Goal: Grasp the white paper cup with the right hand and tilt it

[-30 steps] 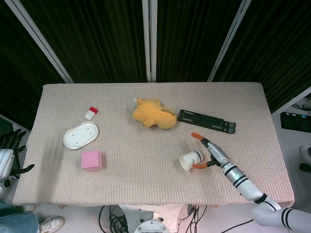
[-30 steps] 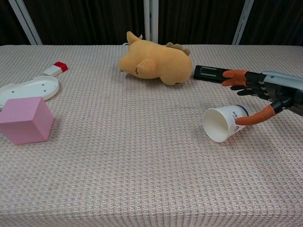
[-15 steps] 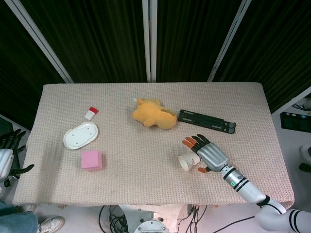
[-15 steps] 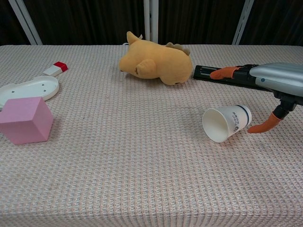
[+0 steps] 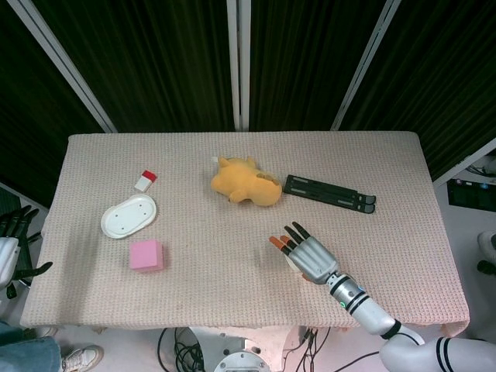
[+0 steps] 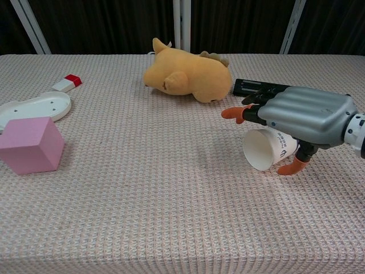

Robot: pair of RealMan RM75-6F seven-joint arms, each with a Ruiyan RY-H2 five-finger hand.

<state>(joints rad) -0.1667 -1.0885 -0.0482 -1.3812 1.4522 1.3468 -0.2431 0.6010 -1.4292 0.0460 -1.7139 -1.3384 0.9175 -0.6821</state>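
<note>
One second separates the earliest frames from this moment, and over that interval the right robot hand has shifted from a position beside the white paper cup to a position directly above it. The desk and everything else on it are unchanged: the yellow plush toy, black bar, white dish, pink cube and small white-and-red item all lie where they were. The cup lies on its side on the desk, right of centre and toward the front edge, with its open mouth facing the robot's left. It has not shifted noticeably. In the head view the cup is almost fully hidden under the hand. For the task, this suggests the approach is ending and the grasp has not yet closed, so the tilt remains to be done. The right forearm enters low from the front right corner, palm facing down, back of the hand uppermost. Its fingers extend forward over the cup, spread apart, while the thumb hangs beside the cup's base; firm contact cannot be confirmed. The left robot hand hangs off the desk's left edge, fingers apart, holding nothing.
</note>
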